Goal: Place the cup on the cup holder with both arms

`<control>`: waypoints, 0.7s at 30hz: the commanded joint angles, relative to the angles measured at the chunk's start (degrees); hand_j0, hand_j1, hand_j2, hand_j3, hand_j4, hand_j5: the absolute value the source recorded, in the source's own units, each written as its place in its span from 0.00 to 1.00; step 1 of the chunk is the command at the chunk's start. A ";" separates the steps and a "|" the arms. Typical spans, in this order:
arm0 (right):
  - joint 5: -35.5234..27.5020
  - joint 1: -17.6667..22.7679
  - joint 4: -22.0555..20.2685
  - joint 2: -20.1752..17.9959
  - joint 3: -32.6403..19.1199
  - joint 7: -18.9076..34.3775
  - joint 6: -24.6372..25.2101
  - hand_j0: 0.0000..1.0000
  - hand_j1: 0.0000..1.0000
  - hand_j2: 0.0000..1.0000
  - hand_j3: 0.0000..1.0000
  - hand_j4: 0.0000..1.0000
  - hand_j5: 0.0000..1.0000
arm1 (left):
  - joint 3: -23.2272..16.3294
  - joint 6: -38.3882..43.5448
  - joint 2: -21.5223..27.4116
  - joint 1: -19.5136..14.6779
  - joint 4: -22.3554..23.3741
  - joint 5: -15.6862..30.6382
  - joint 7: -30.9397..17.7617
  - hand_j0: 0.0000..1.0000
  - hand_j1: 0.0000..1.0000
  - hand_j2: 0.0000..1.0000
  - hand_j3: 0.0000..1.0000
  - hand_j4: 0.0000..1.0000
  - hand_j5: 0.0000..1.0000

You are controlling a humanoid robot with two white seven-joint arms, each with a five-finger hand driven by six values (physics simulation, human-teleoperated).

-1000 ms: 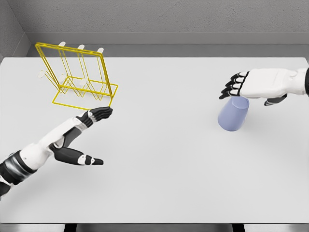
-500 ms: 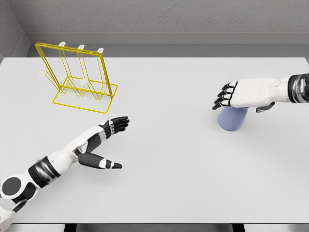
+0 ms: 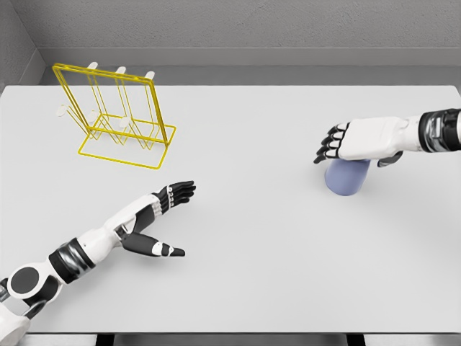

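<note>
The step in hand looks like the grasp: the right hand [image 3: 344, 141] hovers over the top of the lilac cup [image 3: 346, 177] at right of centre, fingers curled loosely but holding nothing (contact is unclear). Next it must close around the cup, since the yellow cup holder [image 3: 115, 115] stands well apart at upper left. The left hand [image 3: 160, 209], flat and released, waits at lower left.

A broad white tabletop [image 3: 259, 259] fills nearly the whole view — smooth, matte, evenly lit with only soft shadows. Behind its far edge rises a grey, rough-textured wall [image 3: 252, 25], meeting a second grey wall [image 3: 13, 47] at the left corner.
</note>
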 commanded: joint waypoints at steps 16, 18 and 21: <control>1.91 -0.26 -0.39 -0.01 0.75 2.90 0.11 0.68 0.68 0.68 0.68 0.68 0.68 | -0.02 2.96 0.02 -0.70 0.06 0.28 0.09 1.00 1.00 1.00 1.00 1.00 1.00; 1.99 -0.26 -1.80 -0.09 0.66 2.90 0.11 0.66 0.66 0.66 0.66 0.66 0.66 | -0.02 2.96 0.02 -0.70 0.06 0.37 0.09 1.00 1.00 1.00 1.00 1.00 1.00; 1.99 -0.26 -1.89 -0.18 0.57 2.90 0.11 0.64 0.64 0.64 0.64 0.64 0.64 | 0.07 2.96 -0.51 -0.88 0.15 0.28 0.09 1.00 1.00 1.00 1.00 1.00 1.00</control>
